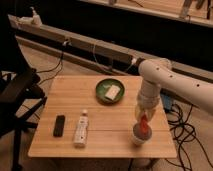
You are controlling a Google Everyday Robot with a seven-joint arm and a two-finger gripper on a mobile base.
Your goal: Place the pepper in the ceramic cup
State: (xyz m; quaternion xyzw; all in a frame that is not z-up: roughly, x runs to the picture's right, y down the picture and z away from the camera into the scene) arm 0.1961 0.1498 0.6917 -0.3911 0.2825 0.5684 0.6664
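The one gripper (143,116) hangs over the front right part of the table, at the end of the one thick white robot arm (172,80). The arm comes in from the right and bends down. Right under the gripper is one small red pepper (144,123). It stands up tall, and its bottom end is down in the one round grey ceramic cup (139,137). The top of the pepper is right at the gripper, but I cannot tell if the gripper is squeezing it or has let it go. The cup stands up straight near the front right corner of the one light wooden table (75,97).

Further back on the table, to the left of the arm, is one round green plate (101,86). One pale flat block (112,92) lies on it.

Near the front, left of the cup and well apart from it, one white bottle (81,130) lies on its side. Just left of the bottle is one flat black bar (59,125). The two do not touch.

Off the table, one black chair (17,92) stands on the left. Black cables (183,131) lie on the floor at the right.
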